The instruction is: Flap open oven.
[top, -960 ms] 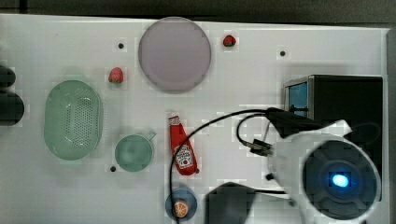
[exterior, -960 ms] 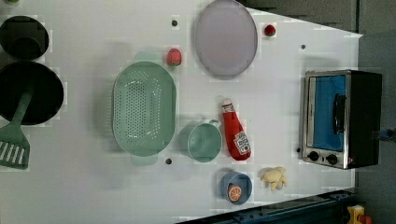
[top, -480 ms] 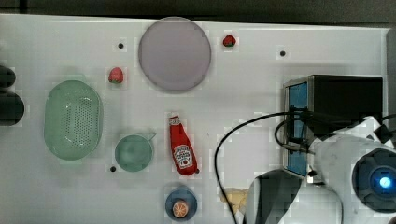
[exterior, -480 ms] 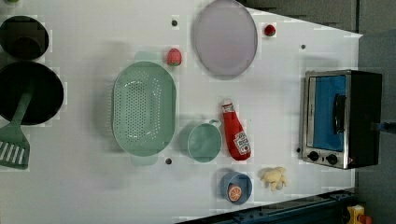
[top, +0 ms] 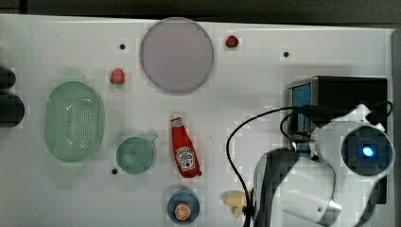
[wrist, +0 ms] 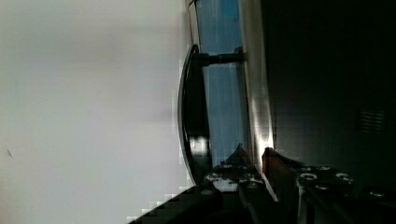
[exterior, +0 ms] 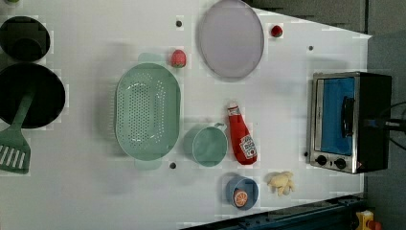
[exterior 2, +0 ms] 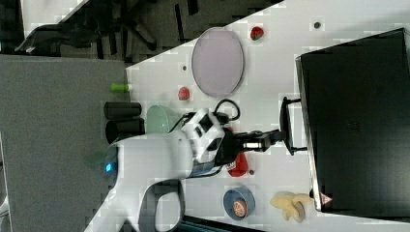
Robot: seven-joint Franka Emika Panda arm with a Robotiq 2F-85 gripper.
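On white table (exterior: pixel 95 201), black oven (exterior: pixel 373 122), blue-tinted door closed.

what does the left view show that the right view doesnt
Left view only: the oven's blue glass door face-on and its knobs. Right view only: the white arm with the gripper reaching the door handle, seen side-on, standing out from the oven front. Both: the oven, purple plate, ketchup bottle, strawberries.
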